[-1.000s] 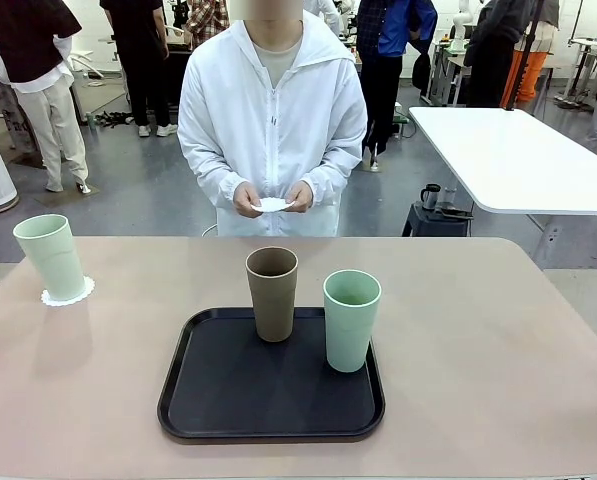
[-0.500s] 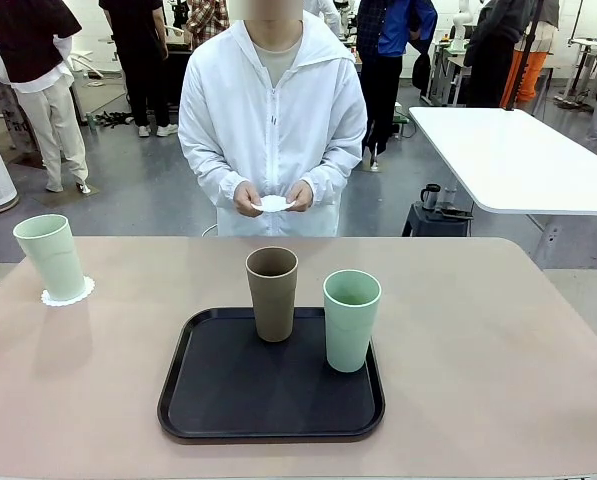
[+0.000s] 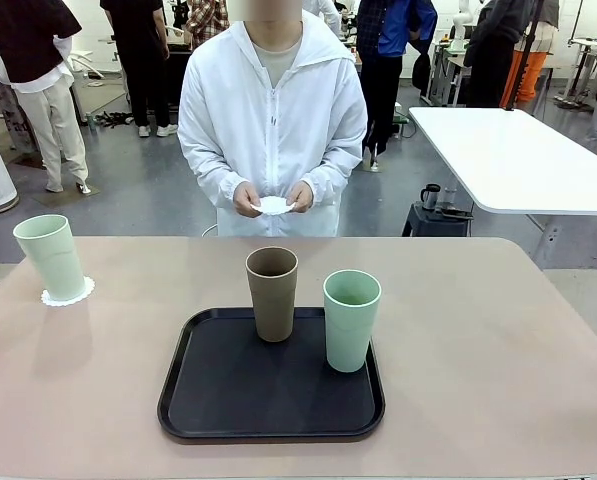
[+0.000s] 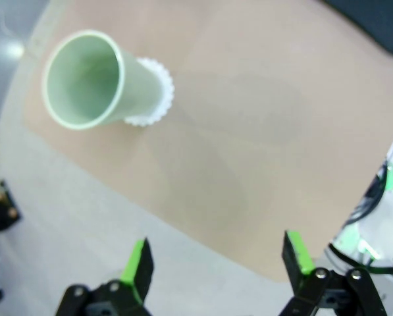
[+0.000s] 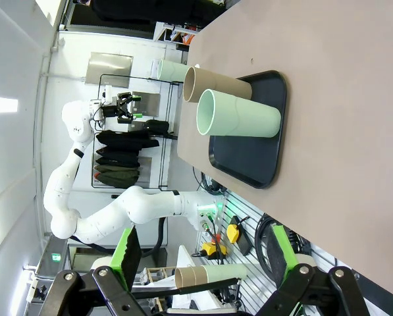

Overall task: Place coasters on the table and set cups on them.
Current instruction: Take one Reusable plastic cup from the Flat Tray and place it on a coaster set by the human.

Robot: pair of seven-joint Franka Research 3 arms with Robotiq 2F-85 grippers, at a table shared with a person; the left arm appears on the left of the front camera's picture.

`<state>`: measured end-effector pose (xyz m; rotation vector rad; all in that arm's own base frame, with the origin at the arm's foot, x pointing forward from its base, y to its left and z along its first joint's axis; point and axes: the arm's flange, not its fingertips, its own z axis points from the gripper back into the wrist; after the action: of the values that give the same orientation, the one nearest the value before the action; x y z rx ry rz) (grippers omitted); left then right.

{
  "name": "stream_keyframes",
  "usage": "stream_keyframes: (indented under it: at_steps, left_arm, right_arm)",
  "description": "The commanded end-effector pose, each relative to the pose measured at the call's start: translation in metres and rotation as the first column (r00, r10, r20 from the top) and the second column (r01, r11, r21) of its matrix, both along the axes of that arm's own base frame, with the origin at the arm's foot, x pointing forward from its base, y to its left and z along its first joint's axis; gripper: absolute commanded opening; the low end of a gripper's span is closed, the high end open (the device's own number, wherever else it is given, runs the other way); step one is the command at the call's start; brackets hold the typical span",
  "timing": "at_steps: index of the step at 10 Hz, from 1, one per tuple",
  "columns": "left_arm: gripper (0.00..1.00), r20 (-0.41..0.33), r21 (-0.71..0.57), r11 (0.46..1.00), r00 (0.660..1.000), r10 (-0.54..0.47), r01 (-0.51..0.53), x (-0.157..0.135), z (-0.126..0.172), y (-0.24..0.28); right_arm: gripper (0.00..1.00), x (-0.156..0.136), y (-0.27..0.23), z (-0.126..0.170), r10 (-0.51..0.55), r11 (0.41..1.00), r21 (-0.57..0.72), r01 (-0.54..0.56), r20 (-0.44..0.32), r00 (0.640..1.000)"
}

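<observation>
1. The left gripper [image 4: 217, 253] has its green-padded fingers [image 4: 138, 260] spread wide apart, with no object gripped between them.
2. Well ahead of those fingers, off beyond the one at picture left in the left wrist view, a pale mint cup [image 4: 94, 79] stands upright on a scalloped white doily [image 4: 158, 99]. The doily lies flat on the beige table [image 4: 262, 131] near its edge. The cup and the fingers are well apart.
3. The right gripper [image 5: 204, 250] likewise has its fingers [image 5: 127, 253] standing wide apart, closed on nothing.
4. Far ahead of the right fingers, a black tray [image 5: 249, 164] rests on the table. It carries a brown cup [image 5: 216, 84] and a second mint cup [image 5: 239, 118], just beside each other. Both are upright on the tray's floor, neither on a doily.
5. In the front view, the brown cup stands at the tray's far rim. The second mint cup stands nearer the robot and toward its right.
6. At the table's far side a person [image 3: 272, 110] holds a second doily [image 3: 273, 205] between the fingertips of both hands [image 3: 246, 198]. It is held up off the tabletop, well away from either gripper.
</observation>
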<state>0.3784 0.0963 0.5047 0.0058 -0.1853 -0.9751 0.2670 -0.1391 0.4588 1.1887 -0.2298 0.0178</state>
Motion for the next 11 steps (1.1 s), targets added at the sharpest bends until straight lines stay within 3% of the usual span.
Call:
stream_keyframes:
  at_steps: [1,5,6,7,8,9,10,11]
  left_arm:
    - [1.00,0.007,0.018,1.000,1.000,0.013,-0.014,0.000,0.001,-0.002]
    - [1.00,0.000,-0.001,1.000,1.000,-0.001,0.001,0.000,0.000,0.000]
    - [1.00,0.033,0.104,0.982,0.987,0.158,-0.160,-0.002,0.004,-0.012]
    - [1.00,0.021,0.040,0.910,0.911,0.413,-0.413,0.006,0.006,-0.020]
    - [1.00,0.013,-0.034,0.788,0.788,0.615,-0.615,-0.006,-0.004,-0.024]
    - [1.00,-0.112,-0.134,0.645,0.658,0.744,-0.752,0.000,-0.003,-0.021]
    - [1.00,-0.200,-0.184,0.576,0.604,0.772,-0.797,0.002,-0.004,-0.013]
    - [1.00,-0.298,-0.222,0.532,0.576,0.761,-0.817,0.003,-0.009,-0.002]
  right_arm:
    - [1.00,0.000,-0.001,0.000,0.002,1.000,0.015,-0.002,0.009,1.000]
    - [1.00,0.000,-0.001,0.000,0.002,1.000,0.015,-0.002,0.009,1.000]
    - [1.00,0.000,-0.001,0.000,0.002,1.000,0.015,-0.002,0.009,1.000]
    - [1.00,0.000,-0.001,0.000,0.002,1.000,0.015,-0.002,0.009,1.000]
    - [1.00,0.000,-0.001,0.000,0.002,1.000,0.015,-0.002,0.009,1.000]
    - [1.00,0.000,-0.001,0.000,0.002,1.000,0.015,-0.002,0.009,1.000]
    - [1.00,0.000,-0.001,0.000,0.002,1.000,0.015,-0.002,0.009,1.000]
    - [1.00,0.000,-0.001,0.000,0.002,1.000,0.015,-0.002,0.009,1.000]
